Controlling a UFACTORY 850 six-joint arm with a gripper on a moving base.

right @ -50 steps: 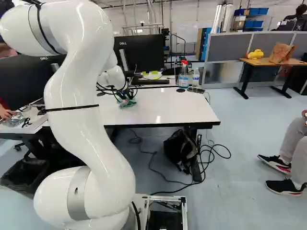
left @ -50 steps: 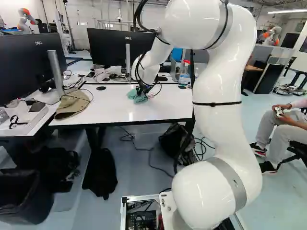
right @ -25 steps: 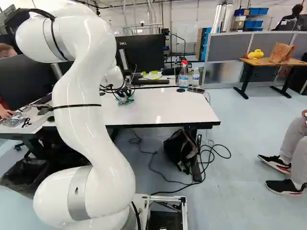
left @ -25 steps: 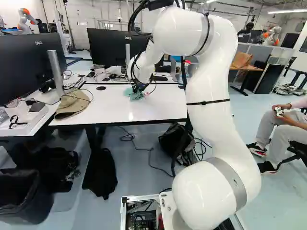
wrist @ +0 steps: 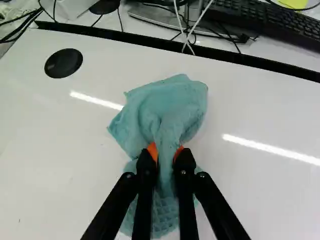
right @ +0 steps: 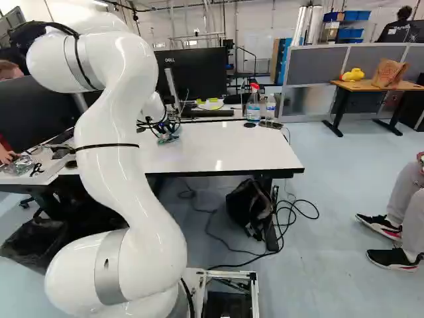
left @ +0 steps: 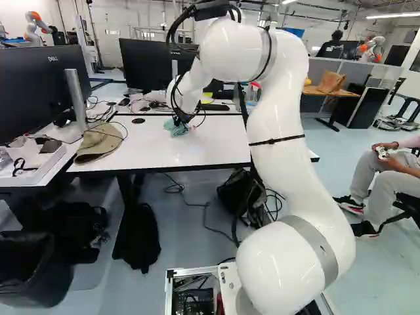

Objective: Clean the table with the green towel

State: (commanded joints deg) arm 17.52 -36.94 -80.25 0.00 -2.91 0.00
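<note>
At the far part of the white table (left: 223, 147), my gripper (left: 183, 121) is low over the top in the left base view. The wrist view shows the gripper (wrist: 166, 152) shut on the green towel (wrist: 175, 107), a fold of it pinched between the orange pads. The towel spreads on the tabletop ahead of the fingers and also under them. In the right base view the towel (right: 167, 139) shows just below the fingers.
A black desk grommet (wrist: 63, 63) and a keyboard (wrist: 260, 20) lie beyond the towel. A cap (left: 98, 142) rests on the table's left part, near a monitor (left: 39, 92). A spray bottle (right: 253, 104) stands at the far edge. Another robot (left: 36, 27) is far back.
In the left base view my arm has swung leftward, and the gripper with the towel has moved a little left across the tabletop. The base has not moved.
</note>
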